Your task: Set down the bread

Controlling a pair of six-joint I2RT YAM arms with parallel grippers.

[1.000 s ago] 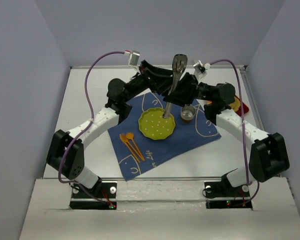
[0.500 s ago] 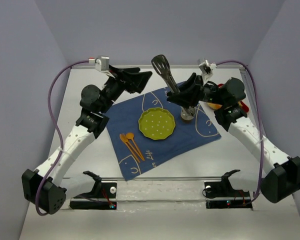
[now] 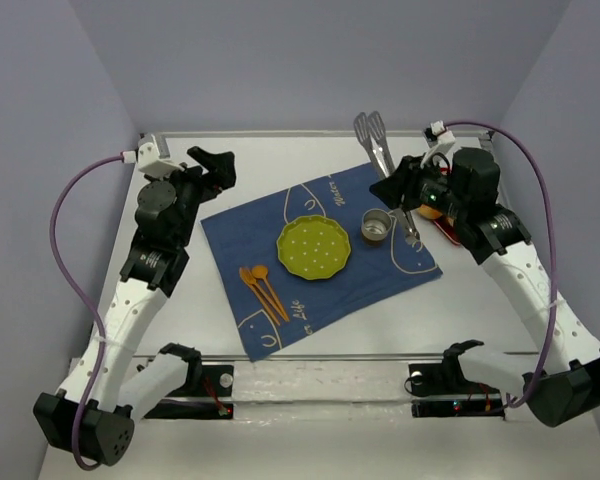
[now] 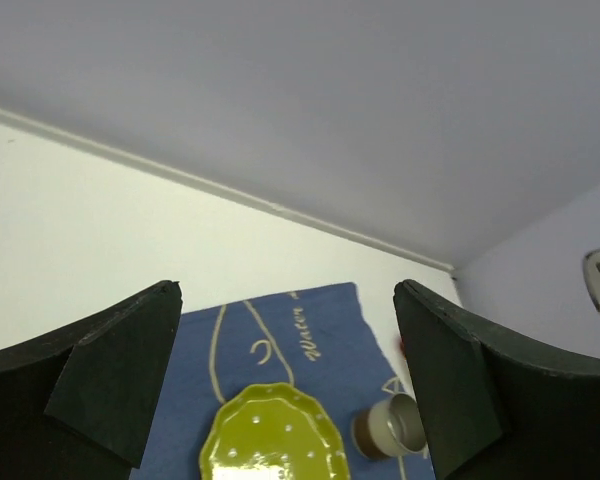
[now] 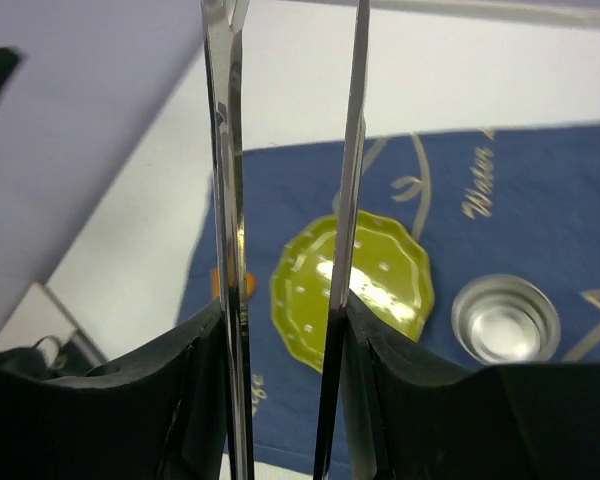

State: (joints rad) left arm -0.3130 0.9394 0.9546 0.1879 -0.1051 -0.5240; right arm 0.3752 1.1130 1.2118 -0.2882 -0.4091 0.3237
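right gripper (image 3: 398, 186), tight on tongs (image 3: 373, 135), and left gripper (image 3: 212, 167), agape, now off plate (image 3: 315, 248)

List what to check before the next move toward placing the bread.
1. Grip: right pincer shut on the tongs. State: ok.
2. Load: tongs carrying bread. State: not ok, the tips look empty from above.
3. Target: bread located. State: ok, partly hidden on the red plate.
4. Landing spot: green plate bare. State: ok.
5. Clearance: left pincer open, held away from the plate, off the blue cloth. State: ok.
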